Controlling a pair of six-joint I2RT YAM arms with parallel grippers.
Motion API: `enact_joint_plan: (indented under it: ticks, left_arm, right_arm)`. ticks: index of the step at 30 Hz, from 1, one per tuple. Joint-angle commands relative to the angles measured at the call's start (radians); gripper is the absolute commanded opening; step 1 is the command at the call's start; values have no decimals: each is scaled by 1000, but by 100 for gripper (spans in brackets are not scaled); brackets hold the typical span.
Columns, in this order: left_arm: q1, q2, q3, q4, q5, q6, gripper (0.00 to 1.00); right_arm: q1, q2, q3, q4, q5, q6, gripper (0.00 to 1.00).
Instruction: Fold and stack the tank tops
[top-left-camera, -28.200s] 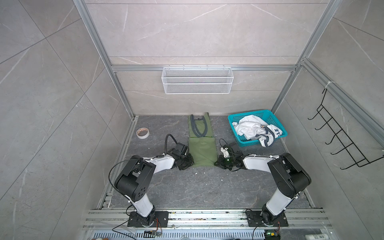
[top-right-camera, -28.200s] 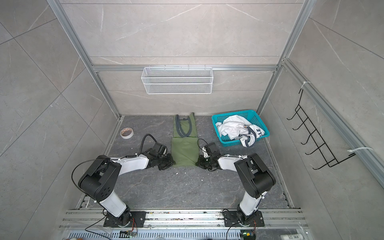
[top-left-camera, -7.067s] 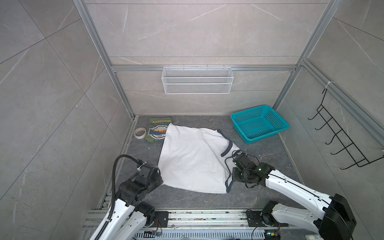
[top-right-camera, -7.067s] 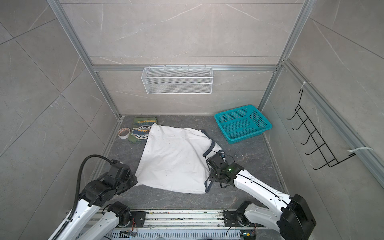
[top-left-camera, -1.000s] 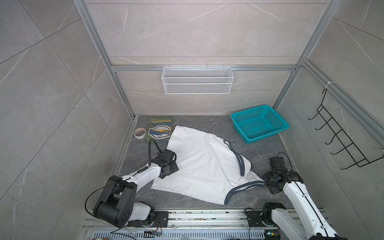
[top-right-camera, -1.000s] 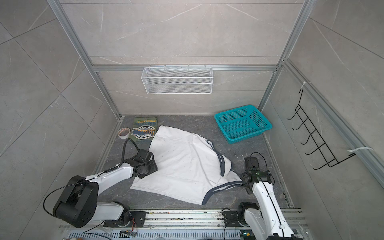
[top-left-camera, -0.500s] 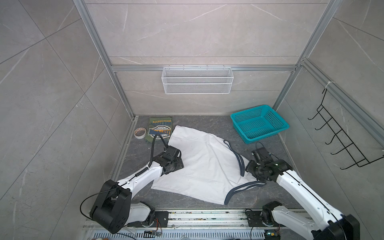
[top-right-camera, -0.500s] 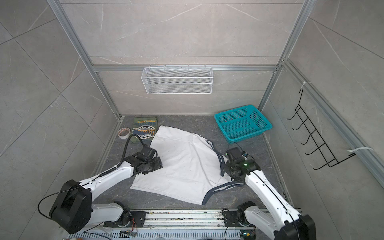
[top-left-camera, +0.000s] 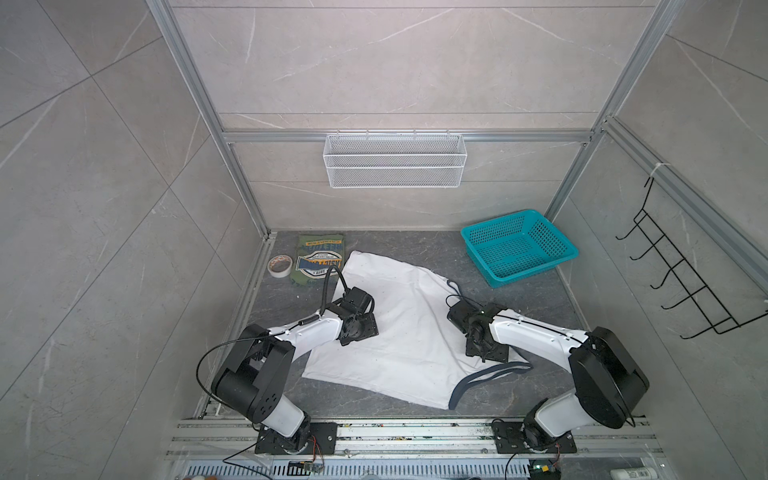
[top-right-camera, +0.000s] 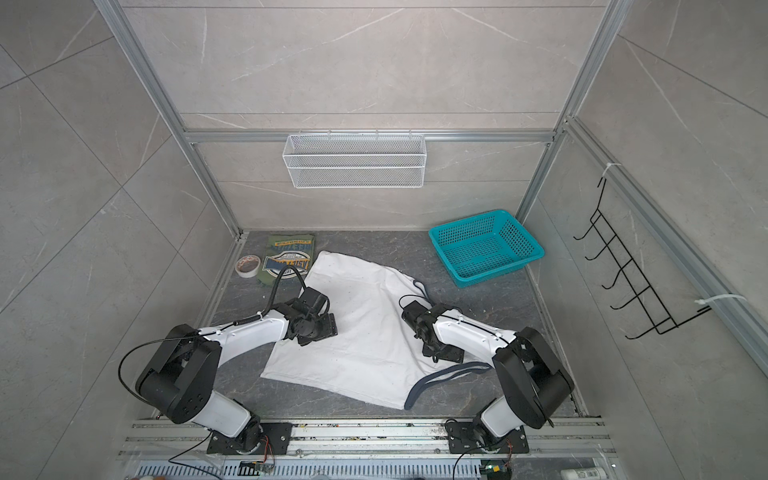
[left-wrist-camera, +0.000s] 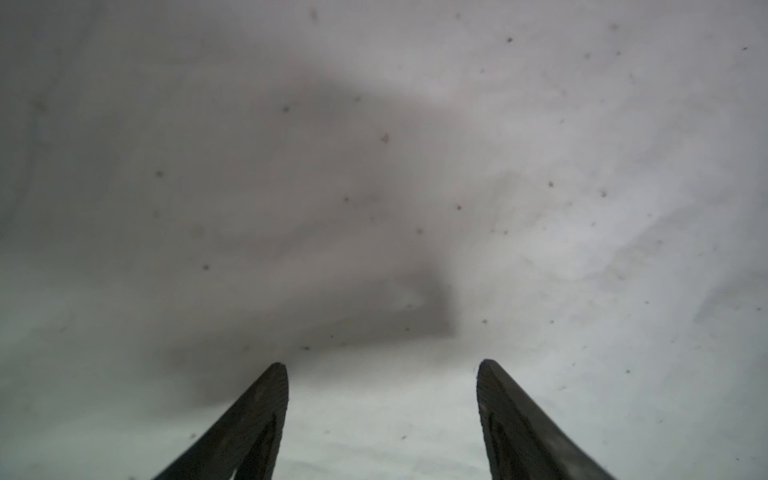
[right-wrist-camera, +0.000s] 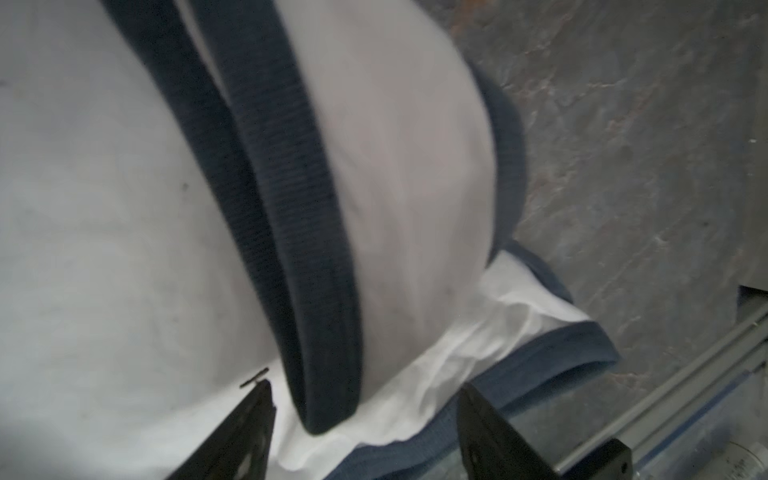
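Observation:
The white tank top (top-left-camera: 407, 332) (top-right-camera: 365, 328) lies spread on the dark floor, its dark-trimmed straps trailing toward the front right. The olive green tank top (top-left-camera: 319, 259) (top-right-camera: 289, 257) sits folded at the back left, graphic up. My left gripper (top-left-camera: 360, 329) (left-wrist-camera: 382, 365) hovers low over the white top's left part, open, with only white cloth (left-wrist-camera: 374, 166) beneath. My right gripper (top-left-camera: 484, 353) (right-wrist-camera: 363, 388) is open over the strap end, where a dark trim band (right-wrist-camera: 291, 208) runs between its fingers without being clamped.
An empty teal basket (top-left-camera: 476, 259) (top-right-camera: 444, 259) stands at the back right. A tape roll (top-left-camera: 279, 266) lies beside the green top. A white wire shelf (top-left-camera: 395, 160) hangs on the back wall and a black hook rack (top-left-camera: 681, 282) on the right wall.
My left gripper slid rightward from the white top's left edge onto the cloth. My right arm swung in from the far right to the strap end. The cloth stays put.

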Motion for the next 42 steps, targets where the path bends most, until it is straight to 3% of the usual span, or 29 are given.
enact_joint_plan:
  ticks: [1, 8, 15, 24, 28, 32, 38, 42]
  left_arm:
    - [22, -15, -54, -15, -42, -58, 75]
    - [70, -152, -215, -64, -108, -169, 76]
    - [74, -334, -308, -160, -185, -258, 76]
    - [79, -528, -355, -311, -259, -298, 76]
    - [78, -591, -346, -310, -230, -257, 76]
    - [77, -584, -272, -232, -144, -132, 76]
    - [59, -421, -105, -108, -33, -9, 76]
    - [57, -280, -26, -79, -6, 31, 76]
  right_arm:
    - [-35, 5, 40, -52, 129, 20, 65]
    - [-160, 3, 80, -28, 209, -71, 45]
    - [-308, 48, 129, 55, 181, -179, 45]
    - [-380, 92, 236, 79, 192, -243, 55]
    - [-374, 47, 280, 84, 128, -309, 59]
    - [-328, -22, 273, 84, 50, -352, 59]
    - [-176, -58, 133, 241, -298, -280, 56]
    - [-168, -3, 47, 359, -373, -228, 55]
